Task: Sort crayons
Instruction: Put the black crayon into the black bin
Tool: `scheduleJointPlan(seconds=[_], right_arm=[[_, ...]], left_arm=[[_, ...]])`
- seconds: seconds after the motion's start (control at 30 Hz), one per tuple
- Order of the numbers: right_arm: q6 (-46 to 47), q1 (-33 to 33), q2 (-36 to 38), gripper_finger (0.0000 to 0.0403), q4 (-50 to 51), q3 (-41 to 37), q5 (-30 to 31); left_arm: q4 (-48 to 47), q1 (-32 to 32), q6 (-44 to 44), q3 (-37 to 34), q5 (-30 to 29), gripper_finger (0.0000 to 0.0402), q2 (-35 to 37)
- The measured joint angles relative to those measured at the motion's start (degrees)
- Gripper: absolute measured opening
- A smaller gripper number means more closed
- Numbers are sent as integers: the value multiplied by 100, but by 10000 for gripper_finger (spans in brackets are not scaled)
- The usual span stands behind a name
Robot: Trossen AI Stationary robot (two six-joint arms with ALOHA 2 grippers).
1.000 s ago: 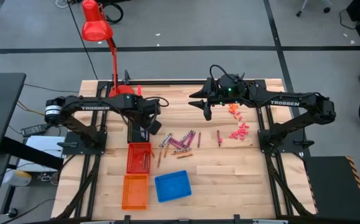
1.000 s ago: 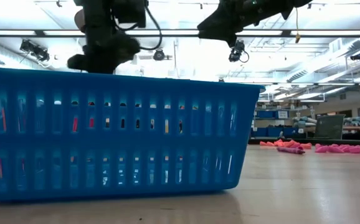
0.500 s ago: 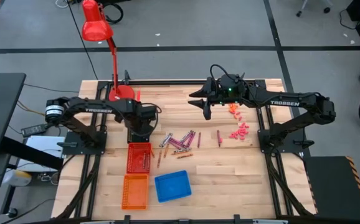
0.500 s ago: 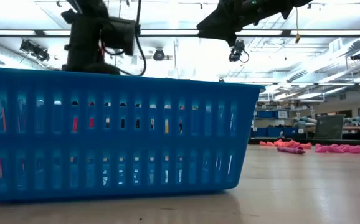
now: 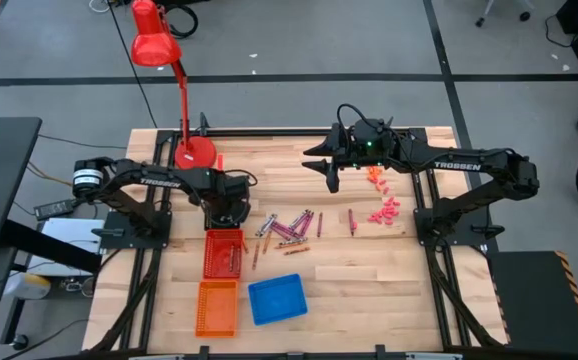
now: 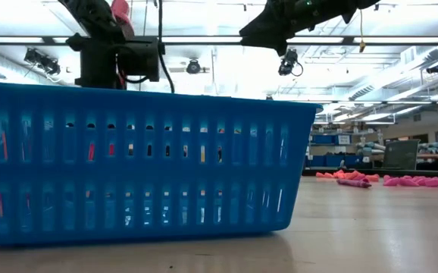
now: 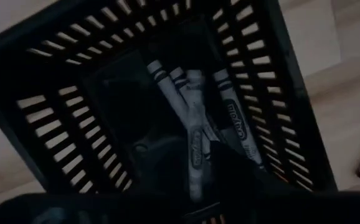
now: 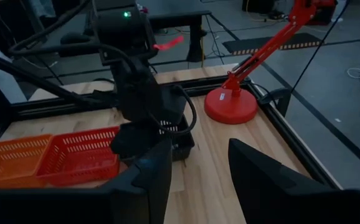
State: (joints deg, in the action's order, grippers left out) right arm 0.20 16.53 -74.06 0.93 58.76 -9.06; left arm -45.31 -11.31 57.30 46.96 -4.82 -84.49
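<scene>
Coming mostly straight down, the left end effector (image 5: 226, 208) now hangs directly over the black slotted plastic basket (image 7: 255, 81) at the rear of the basket row, where a second ago it was higher up — a move that reads as a delivery run. Its wrist view looks straight down into that basket, where several grey-silver paper-wrapped crayons (image 7: 195, 118) lie bundled on the floor, just below its tips; whether it is clenched or released I cannot tell. The magenta, brown-orange and dark red crayons (image 5: 291, 226) lie close together on the pale wooden plank surface (image 5: 369, 270), so much sorting remains. The right end effector (image 5: 331, 176) hovers with its fingers spread — empty, beyond the pile.
</scene>
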Motion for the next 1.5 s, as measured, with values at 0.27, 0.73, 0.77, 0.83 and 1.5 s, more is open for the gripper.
scheduleJointPlan(seconds=[0.27, 0.73, 0.77, 0.83, 1.5], right_arm=[[248, 7, 0, 162, 2, 0, 0], [226, 7, 0, 162, 0, 0, 140], [188, 7, 0, 162, 0, 0, 140], [123, 7, 0, 162, 0, 0, 140], [69, -62, 0, 162, 327, 0, -407]], left_arm=[[1, 4, -333, 440, 0, 156, 61], [386, 156, -829, 1459, -202, 142, 11], [488, 196, -892, 1459, -203, 142, -23], [648, 289, -970, 1463, -192, 142, -171], [1438, 1121, -2221, 1456, -155, 142, -1318]])
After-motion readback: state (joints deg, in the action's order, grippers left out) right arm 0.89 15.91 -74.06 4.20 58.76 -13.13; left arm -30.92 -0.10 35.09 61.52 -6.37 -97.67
